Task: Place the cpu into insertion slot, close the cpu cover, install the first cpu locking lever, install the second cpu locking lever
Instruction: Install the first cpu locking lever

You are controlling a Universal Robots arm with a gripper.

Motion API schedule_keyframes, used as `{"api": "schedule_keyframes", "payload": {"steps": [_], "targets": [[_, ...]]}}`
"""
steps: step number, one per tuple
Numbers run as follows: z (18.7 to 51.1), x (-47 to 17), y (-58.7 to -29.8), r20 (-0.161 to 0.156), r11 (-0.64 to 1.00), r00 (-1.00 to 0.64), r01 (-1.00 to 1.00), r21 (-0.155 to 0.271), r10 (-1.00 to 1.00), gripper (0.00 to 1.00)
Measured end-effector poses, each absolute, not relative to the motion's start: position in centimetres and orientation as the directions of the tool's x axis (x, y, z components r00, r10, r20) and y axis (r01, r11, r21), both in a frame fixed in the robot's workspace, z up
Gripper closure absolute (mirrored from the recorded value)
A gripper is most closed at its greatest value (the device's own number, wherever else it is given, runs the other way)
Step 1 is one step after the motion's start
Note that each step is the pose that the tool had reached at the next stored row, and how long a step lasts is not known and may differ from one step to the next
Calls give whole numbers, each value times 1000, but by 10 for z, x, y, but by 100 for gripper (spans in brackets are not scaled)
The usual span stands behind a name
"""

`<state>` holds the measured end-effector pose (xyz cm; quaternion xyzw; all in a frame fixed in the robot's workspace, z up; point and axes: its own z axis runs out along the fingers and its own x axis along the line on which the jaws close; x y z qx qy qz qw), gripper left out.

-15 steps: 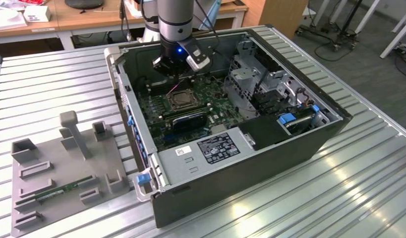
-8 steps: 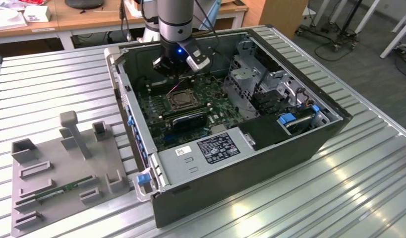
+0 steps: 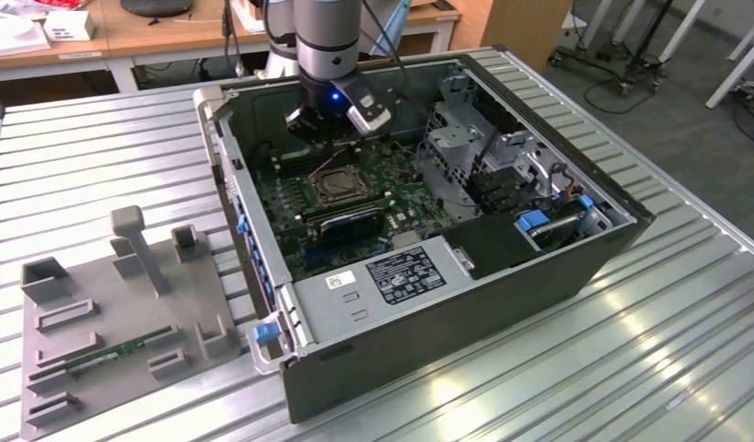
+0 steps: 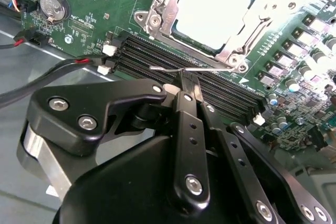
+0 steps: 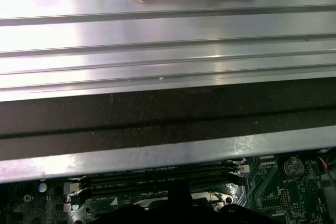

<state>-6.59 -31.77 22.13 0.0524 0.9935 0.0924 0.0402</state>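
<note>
The cpu (image 4: 210,9) lies flat in its socket on the green motherboard, pale silvery face up. The cpu cover (image 4: 156,17) is down around it as a silvery frame. A thin wire locking lever (image 4: 165,68) runs along the socket's edge beside the black memory slots. My gripper (image 4: 189,83) is shut, its narrow black tip right at the middle of that lever and seemingly touching it. In the exterior view the gripper (image 3: 332,140) hangs inside the open computer case, just beyond the socket (image 3: 333,187).
The case walls (image 3: 236,198) and a drive cage (image 3: 469,152) close in around the board. Red and black cables (image 4: 47,66) lie near the coin battery (image 4: 51,5). A grey fixture (image 3: 119,322) holding a green memory stick (image 3: 112,354) sits on the slatted table at the exterior view's left.
</note>
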Motion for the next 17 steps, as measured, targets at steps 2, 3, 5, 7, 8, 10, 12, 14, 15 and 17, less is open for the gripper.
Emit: {"api": "schedule_keyframes", "payload": {"steps": [2, 3, 5, 7, 8, 10, 12, 14, 15, 17], "targets": [[220, -65, -318, -70, 977, -991, 97, 188, 112, 89], [220, -65, -318, -70, 977, -991, 97, 188, 112, 89], [219, -65, -318, -70, 978, -991, 97, 187, 112, 89], [217, -64, -318, -70, 978, -991, 97, 186, 112, 89], [217, -64, -318, -70, 978, -991, 97, 186, 112, 89], [215, -64, -318, -70, 978, -991, 97, 185, 111, 89], [214, -63, -318, -71, 978, -991, 97, 184, 111, 89], [213, -63, -318, -71, 978, -991, 97, 183, 111, 89], [212, -62, -318, -71, 978, -991, 97, 182, 111, 89], [211, -61, -318, -71, 979, -991, 97, 182, 111, 89]]}}
